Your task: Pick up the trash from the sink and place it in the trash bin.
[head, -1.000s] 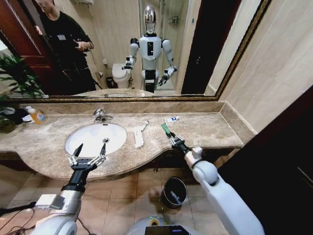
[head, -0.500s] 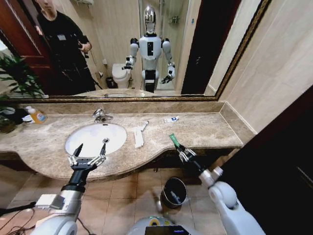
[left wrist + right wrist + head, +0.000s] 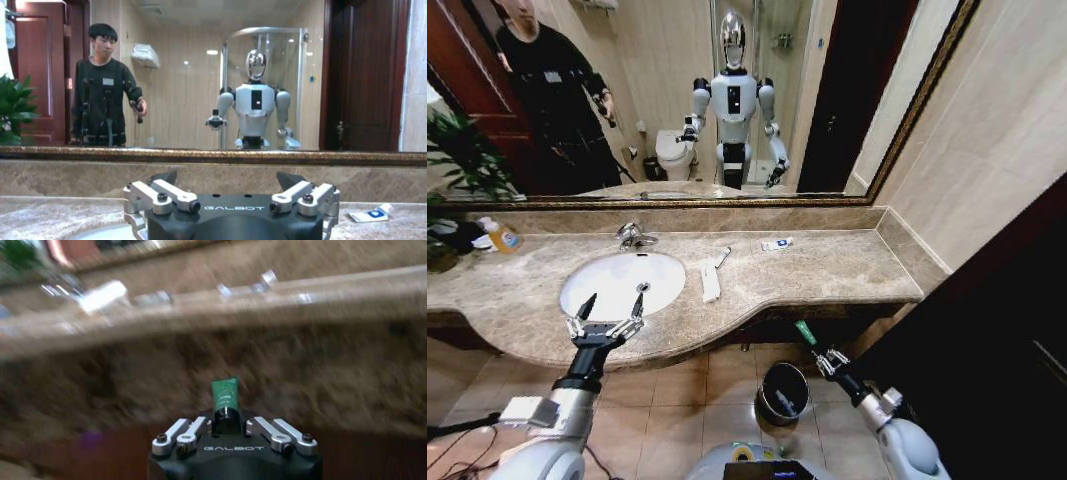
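Right tool: lower right of the head view, below the surface edge, fingers closed on the dark green mini tube, which sticks up from them.
Trash bin: small round black bin with a silvery rim, on the tiled floor just left of the right tool.
Left tool: lower left, fingers spread wide and holding nothing, over the near rim of the wide white oval sink.
Surface: mottled beige marble, carrying a long white packet right of the sink.

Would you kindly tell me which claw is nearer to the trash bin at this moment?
The right. The right claw holds the dark green mini tube just right of and above the trash bin; the left claw hovers over the sink rim, far to the left.
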You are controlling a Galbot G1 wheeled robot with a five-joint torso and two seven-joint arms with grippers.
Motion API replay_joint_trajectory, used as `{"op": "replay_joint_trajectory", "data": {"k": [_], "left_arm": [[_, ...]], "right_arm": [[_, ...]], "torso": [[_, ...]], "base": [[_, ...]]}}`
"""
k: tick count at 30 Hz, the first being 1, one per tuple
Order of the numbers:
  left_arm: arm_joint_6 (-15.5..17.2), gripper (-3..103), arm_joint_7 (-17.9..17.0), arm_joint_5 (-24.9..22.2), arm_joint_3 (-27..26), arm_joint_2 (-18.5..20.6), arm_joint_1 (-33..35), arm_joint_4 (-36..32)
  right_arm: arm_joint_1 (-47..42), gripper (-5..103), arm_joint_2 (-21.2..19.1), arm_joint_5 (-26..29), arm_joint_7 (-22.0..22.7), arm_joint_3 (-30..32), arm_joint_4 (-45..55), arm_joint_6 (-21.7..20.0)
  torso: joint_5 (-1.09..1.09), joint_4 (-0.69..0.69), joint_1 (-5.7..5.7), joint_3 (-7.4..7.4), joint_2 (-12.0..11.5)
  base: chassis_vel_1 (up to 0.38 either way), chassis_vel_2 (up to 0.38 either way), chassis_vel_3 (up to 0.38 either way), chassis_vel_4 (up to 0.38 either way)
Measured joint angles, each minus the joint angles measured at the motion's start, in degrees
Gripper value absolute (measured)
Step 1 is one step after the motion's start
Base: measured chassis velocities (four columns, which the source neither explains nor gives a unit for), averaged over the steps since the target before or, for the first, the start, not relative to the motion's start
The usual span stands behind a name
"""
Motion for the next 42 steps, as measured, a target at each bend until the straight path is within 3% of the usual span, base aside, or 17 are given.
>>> {"op": "replay_joint_trajectory", "data": {"k": [1, 2, 4, 10, 22, 39, 42], "left_arm": [[0.0, 100, 0.0, 0.0, 0.0, 0.0, 0.0, 0.0], [0.0, 100, 0.0, 0.0, 0.0, 0.0, 0.0, 0.0], [0.0, 100, 0.0, 0.0, 0.0, 0.0, 0.0, 0.0], [0.0, 100, 0.0, 0.0, 0.0, 0.0, 0.0, 0.0], [0.0, 100, 0.0, 0.0, 0.0, 0.0, 0.0, 0.0], [0.0, 100, 0.0, 0.0, 0.0, 0.0, 0.0, 0.0], [0.0, 100, 0.0, 0.0, 0.0, 0.0, 0.0, 0.0]], "right_arm": [[0.6, 21, 0.4, -1.5, 3.2, -0.9, -1.3, -0.1], [0.6, 21, 0.4, -1.5, 3.2, -0.9, -1.3, -0.1], [1.4, 21, 0.8, -2.9, 10.2, -3.3, -3.9, -1.4], [2.6, 21, -0.5, -6.3, 14.7, -7.0, -10.5, -0.5], [4.1, 21, 2.3, -10.8, 17.1, -8.2, -18.9, 2.5], [4.0, 18, 2.8, -11.0, 17.2, -8.5, -19.3, 3.4], [4.0, 26, 2.8, -11.0, 17.1, -8.5, -19.2, 3.4]], "torso": [[0.0, 0.0, 0.0, 0.0, 0.0], [0.0, 0.0, 0.0, 0.0, 0.0], [0.0, 0.0, 0.0, 0.0, 0.0], [-0.01, 0.0, 0.0, 0.0, 0.0], [0.0, -0.01, 0.0, 0.0, 0.0], [0.0, -0.01, 0.0, 0.0, 0.0], [0.0, -0.01, 0.0, 0.0, 0.0]], "base": [[0.0, 0.0, 0.0, 0.0], [0.0, 0.0, 0.0, 0.0], [0.0, 0.0, 0.0, 0.0], [0.0, 0.0, 0.0, 0.0], [0.0, 0.0, 0.0, 0.0], [0.0, 0.0, 0.0, 0.0], [0.0, 0.0, 0.0, 0.0]]}}
